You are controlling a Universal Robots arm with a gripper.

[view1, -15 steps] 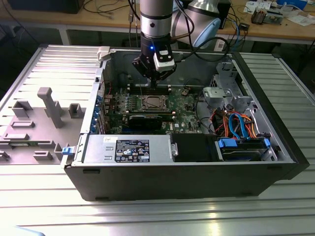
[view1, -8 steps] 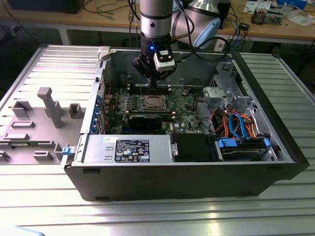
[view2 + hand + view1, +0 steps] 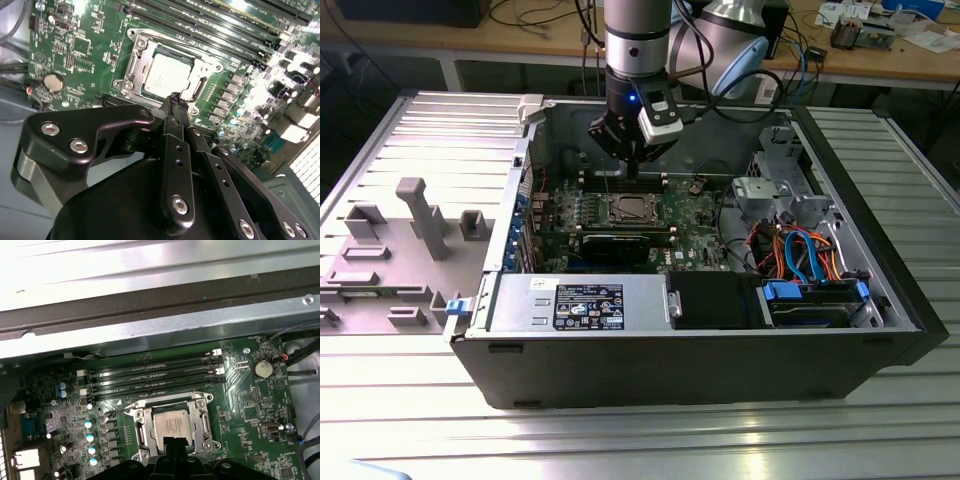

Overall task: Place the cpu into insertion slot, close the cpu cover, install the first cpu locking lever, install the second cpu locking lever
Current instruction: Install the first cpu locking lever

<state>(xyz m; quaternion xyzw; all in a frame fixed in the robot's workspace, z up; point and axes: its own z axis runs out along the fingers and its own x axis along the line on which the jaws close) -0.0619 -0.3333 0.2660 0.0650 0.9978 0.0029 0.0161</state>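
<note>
The small flat silver-grey square cpu (image 3: 171,424) sits socketed; probably light, stiff, fragile, best gripped by its edges. The black end effector (image 3: 178,98) hovers just beside it, fingers pressed together.

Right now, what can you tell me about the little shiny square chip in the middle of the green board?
The cpu is a small flat square with a pale silver-grey metal top carrying faint print. It lies flat on the green board, framed on all sides by the cpu cover. The end effector hangs just beside one edge.
</note>
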